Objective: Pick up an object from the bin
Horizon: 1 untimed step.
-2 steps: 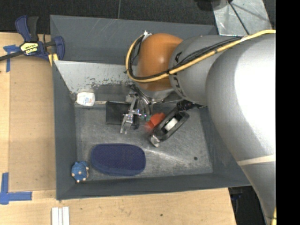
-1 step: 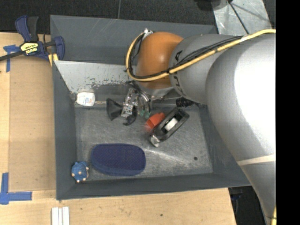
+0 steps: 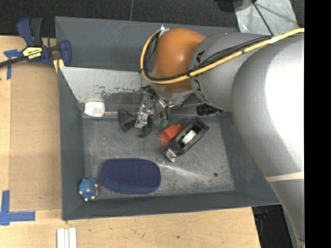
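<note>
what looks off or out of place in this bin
Nothing looks spilled or broken. The things just lie loose: a black tool lies askew beside a red piece at the middle, a blue case lies flat at lower left, and the gripper is over a dark crumpled scrap.

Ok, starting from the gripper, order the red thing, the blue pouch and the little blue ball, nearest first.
1. Red thing, mid-bin, close beside the gripper.
2. Blue pouch, along the view's lower wall.
3. Blue ball, in the view's lower left corner.
</note>
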### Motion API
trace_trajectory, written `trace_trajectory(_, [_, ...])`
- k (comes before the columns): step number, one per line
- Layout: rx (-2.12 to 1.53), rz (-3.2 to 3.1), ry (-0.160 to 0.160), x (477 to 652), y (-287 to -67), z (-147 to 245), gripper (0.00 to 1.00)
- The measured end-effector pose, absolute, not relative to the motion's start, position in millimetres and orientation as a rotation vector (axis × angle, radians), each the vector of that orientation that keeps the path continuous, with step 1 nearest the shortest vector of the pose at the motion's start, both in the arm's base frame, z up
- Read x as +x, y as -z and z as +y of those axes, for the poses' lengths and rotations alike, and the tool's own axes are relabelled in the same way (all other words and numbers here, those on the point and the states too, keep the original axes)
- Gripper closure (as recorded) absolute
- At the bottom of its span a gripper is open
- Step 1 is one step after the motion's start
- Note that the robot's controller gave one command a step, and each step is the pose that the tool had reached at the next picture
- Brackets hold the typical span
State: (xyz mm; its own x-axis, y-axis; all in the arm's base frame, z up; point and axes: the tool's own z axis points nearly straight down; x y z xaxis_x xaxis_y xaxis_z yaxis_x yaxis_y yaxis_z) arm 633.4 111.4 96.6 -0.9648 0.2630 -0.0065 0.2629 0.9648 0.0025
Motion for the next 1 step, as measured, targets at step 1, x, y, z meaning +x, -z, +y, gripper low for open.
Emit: trace_trajectory(1, [0.415,3.108,-0.003,634.9,-117.7,111.5,1.00])
